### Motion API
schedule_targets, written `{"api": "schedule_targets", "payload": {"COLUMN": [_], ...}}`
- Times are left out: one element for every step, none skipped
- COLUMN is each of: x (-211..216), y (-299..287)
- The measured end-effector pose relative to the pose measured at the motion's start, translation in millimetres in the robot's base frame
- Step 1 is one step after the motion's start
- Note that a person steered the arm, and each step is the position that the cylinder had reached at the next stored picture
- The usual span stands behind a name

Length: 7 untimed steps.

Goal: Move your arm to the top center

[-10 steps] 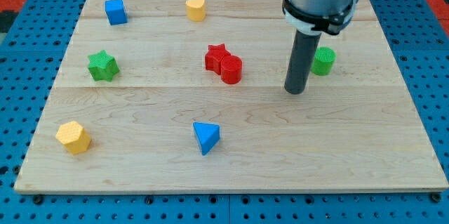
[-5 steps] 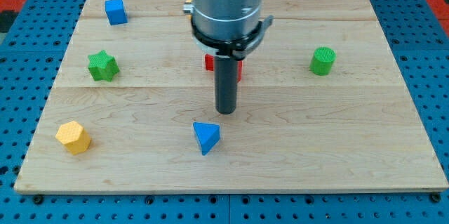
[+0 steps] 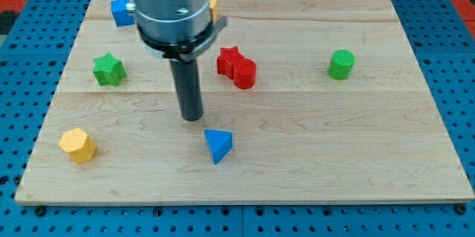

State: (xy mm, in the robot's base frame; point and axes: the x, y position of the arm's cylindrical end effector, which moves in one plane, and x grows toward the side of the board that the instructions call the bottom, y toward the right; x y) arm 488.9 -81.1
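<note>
My tip (image 3: 192, 117) rests on the wooden board (image 3: 356, 140) left of centre, just above and left of the blue triangle (image 3: 218, 145). The red star (image 3: 228, 59) and the red cylinder (image 3: 245, 73) touch each other to the upper right of the tip. The arm's grey body hides most of the yellow block (image 3: 213, 7) near the view's top.
A blue cube (image 3: 119, 11) sits at the top left, partly behind the arm. A green star (image 3: 108, 70) lies at the left, a yellow hexagon (image 3: 78, 145) at the bottom left, a green cylinder (image 3: 342, 65) at the right.
My tip has swept from the right side near the green cylinder leftward across the board, passing below the red blocks. No block has moved.
</note>
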Motion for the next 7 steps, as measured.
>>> {"api": "schedule_targets", "payload": {"x": [-0.1, -6.7, -58.1, -99.9, -171.7, -228.8, -267.5], "y": [-23.0, -32.9, -4.5, -12.3, 60.5, 127.1, 95.9]}}
